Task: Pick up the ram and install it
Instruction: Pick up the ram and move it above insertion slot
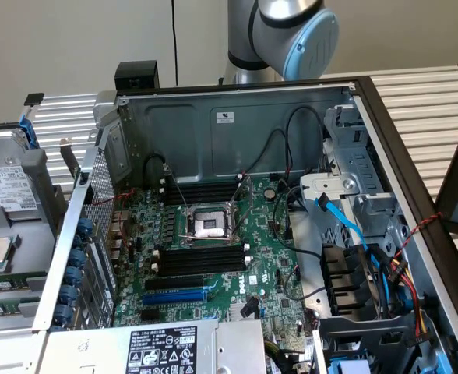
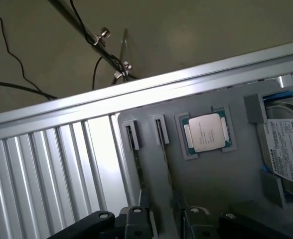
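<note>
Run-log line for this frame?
gripper: open, empty, over grey tray | ram: edge-on in tray holder, not yet picked | memory slots: empty

A ribbed, silvery metal tabletop (image 1: 428, 101) carries a large open grey steel computer case (image 1: 190, 132) across its middle. Just beside the case, toward the tabletop's edge at the exterior view's left, a flat grey plastic parts tray (image 2: 211, 194) lies on the ribs.
</note>
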